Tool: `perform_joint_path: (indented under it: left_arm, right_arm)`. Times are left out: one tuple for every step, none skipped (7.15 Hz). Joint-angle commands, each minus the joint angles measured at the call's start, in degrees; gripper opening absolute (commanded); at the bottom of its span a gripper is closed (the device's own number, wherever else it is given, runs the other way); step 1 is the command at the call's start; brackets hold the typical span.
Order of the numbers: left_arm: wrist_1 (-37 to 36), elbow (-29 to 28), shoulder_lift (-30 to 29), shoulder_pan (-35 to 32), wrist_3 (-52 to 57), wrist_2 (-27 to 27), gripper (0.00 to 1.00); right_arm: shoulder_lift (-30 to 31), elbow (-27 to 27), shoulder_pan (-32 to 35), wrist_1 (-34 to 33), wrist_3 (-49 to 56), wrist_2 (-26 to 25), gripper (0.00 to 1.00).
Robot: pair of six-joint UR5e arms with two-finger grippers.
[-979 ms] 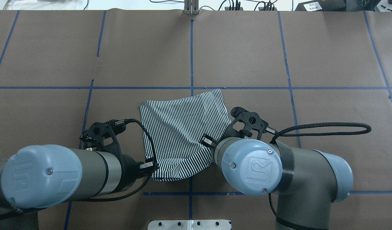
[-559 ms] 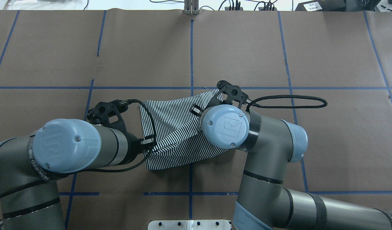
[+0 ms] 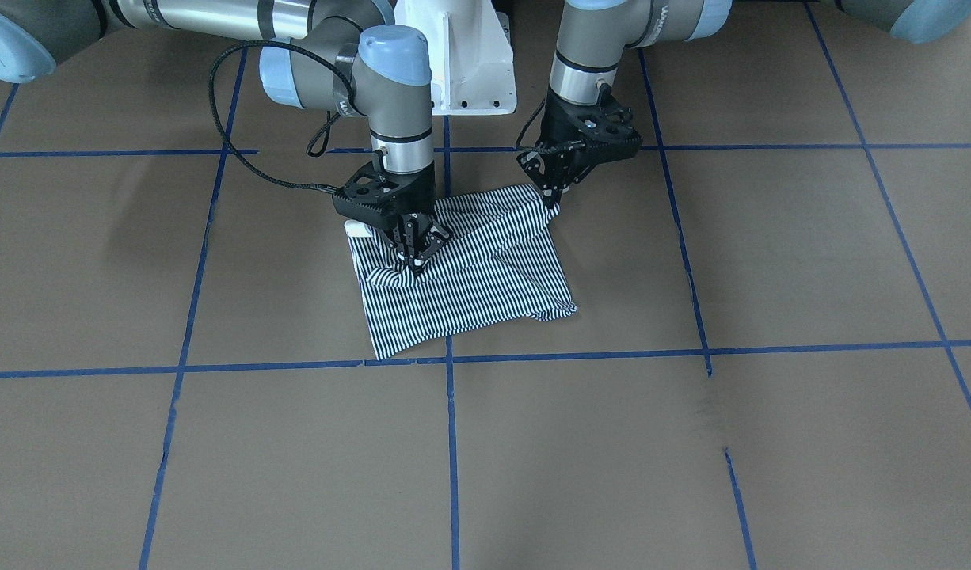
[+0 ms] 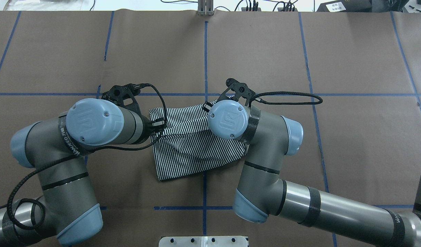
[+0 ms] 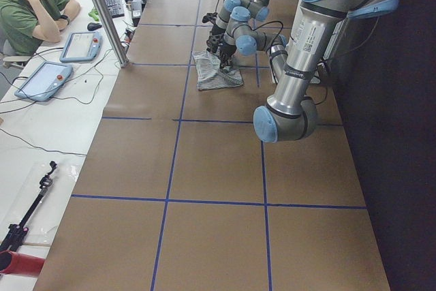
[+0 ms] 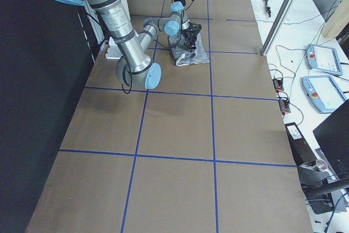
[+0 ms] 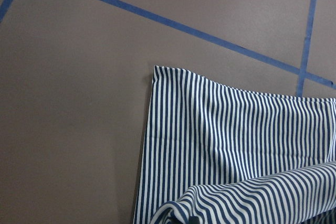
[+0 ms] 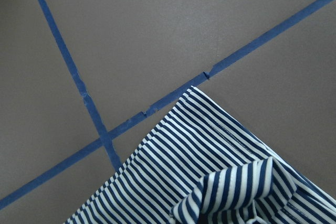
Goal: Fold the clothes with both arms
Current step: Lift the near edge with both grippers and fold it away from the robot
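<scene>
The striped polo shirt (image 3: pixel 485 277) lies half folded on the brown table, also seen in the overhead view (image 4: pixel 193 154). My left gripper (image 3: pixel 550 199) is shut on the shirt's corner at its robot-side edge, on the right of the front-facing view. My right gripper (image 3: pixel 413 257) is shut on a raised fold of the shirt above the lower layer. The left wrist view shows a lifted roll of striped cloth (image 7: pixel 252 198) over the flat layer. A bunched piece (image 8: pixel 247 187) shows in the right wrist view. In the overhead view both wrists hide the fingers.
Blue tape lines (image 4: pixel 205 58) divide the brown table cover into squares. The white pedestal base (image 3: pixel 466 63) stands behind the shirt. A seated person (image 5: pixel 34 11) and two tablets (image 5: pixel 41 80) are at a side desk beyond a metal post (image 5: pixel 102 11).
Both arms have moved away from the robot's base toward the far side, carrying the shirt's near edge over the rest. The shirt's visible outline is shorter now.
</scene>
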State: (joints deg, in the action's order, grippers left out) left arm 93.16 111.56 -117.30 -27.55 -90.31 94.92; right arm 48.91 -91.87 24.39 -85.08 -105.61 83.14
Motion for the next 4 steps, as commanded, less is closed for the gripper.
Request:
perform_joint_path:
  left_arm:
    - [6.0,-6.3,-0.1,-1.4,0.9,0.0,0.00]
    - [7.8,-8.9,-0.6,-2.0,0.9,0.0,0.00]
    - [8.2,-11.0,-1.4,-2.1,1.0,0.0,0.00]
    - [8.2,-11.6,-1.4,-2.1,2.1,0.0,0.00]
  right_arm:
    - [-0.3,2.4,0.0,0.2,0.2,-0.1,0.00]
    - [-0.3,2.7,0.0,0.2,0.3,-0.1,0.00]
    - [-0.3,2.8,0.0,0.3,0.4,-0.1,0.00]
    - [-0.3,2.8,0.0,0.3,0.4,-0.1,0.00]
